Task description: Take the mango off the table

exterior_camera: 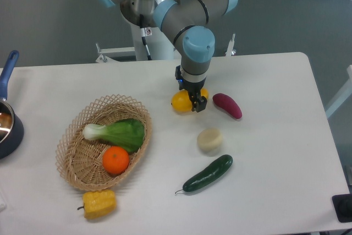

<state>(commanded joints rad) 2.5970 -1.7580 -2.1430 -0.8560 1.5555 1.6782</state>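
Observation:
The mango (pixel 180 102) is a glossy yellow oval with an orange blush, lying on the white table (pixel 275 136) just behind the middle. My gripper (pixel 194 102) has come straight down onto its right half. A dark finger (pixel 198 103) stands in front of the fruit, and a little yellow shows to the right of it. The other finger is hidden behind the mango and the wrist. I cannot tell whether the jaws press on the fruit or stand apart from it. The mango seems to rest on the table.
A purple eggplant-like piece (pixel 227 105) lies just right of the gripper. A pale round piece (pixel 210 140) and a cucumber (pixel 208 174) lie in front. A wicker basket (pixel 74 166) at the left holds greens and an orange. A yellow bell pepper lies below it, and a pot (pixel 6 127) sits at the left edge.

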